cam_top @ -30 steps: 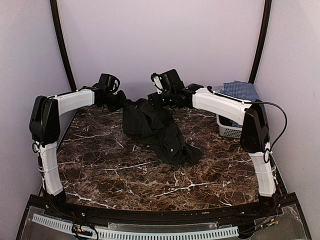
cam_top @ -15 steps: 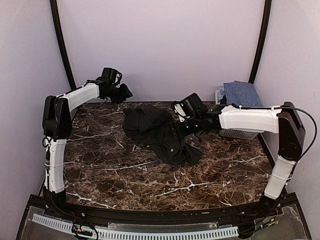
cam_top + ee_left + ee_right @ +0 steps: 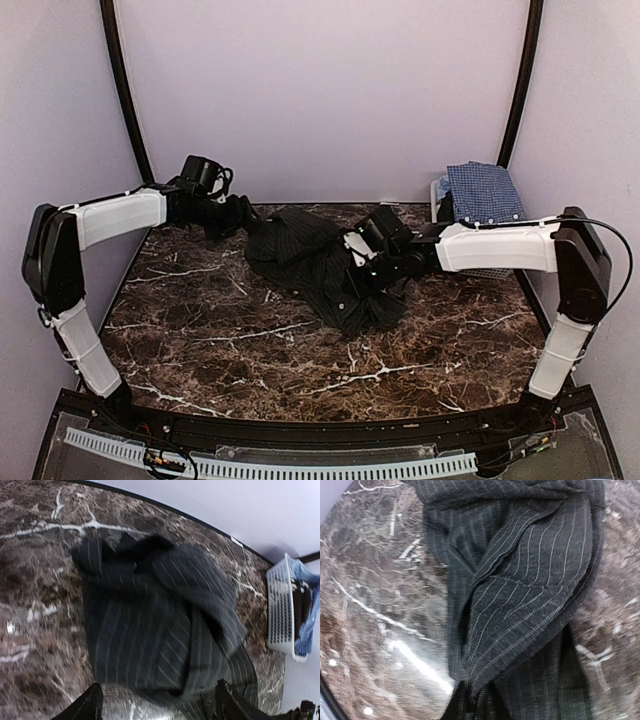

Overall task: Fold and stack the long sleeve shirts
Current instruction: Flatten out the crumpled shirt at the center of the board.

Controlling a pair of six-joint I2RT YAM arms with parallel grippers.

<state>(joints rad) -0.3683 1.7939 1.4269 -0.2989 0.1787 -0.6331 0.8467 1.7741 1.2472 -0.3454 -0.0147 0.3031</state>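
Note:
A black pinstripe long sleeve shirt [image 3: 305, 260] lies crumpled on the marble table [image 3: 200, 330]; both wrist views show it [image 3: 145, 630] [image 3: 530, 580]. My left gripper [image 3: 236, 216] hovers open at its left edge. In the left wrist view the two fingertips [image 3: 85, 707] stand wide apart with cloth and bare marble beneath them. My right gripper [image 3: 352, 283] is low on the shirt's right side, shut on a stitched hem fold [image 3: 485, 670] that runs into its jaws. A blue-and-white check shirt [image 3: 483, 188] lies in the basket.
A white slatted basket [image 3: 279, 610] stands at the table's back right corner, partly hidden behind my right arm [image 3: 495, 245] in the top view. Purple walls close in the back and sides. Bare marble stretches in front of the shirt.
My left gripper opened, let go of the black shirt and stayed near it. The shirt dropped flatter. My right gripper moved from the shirt's top to its right side and shut on the cloth.

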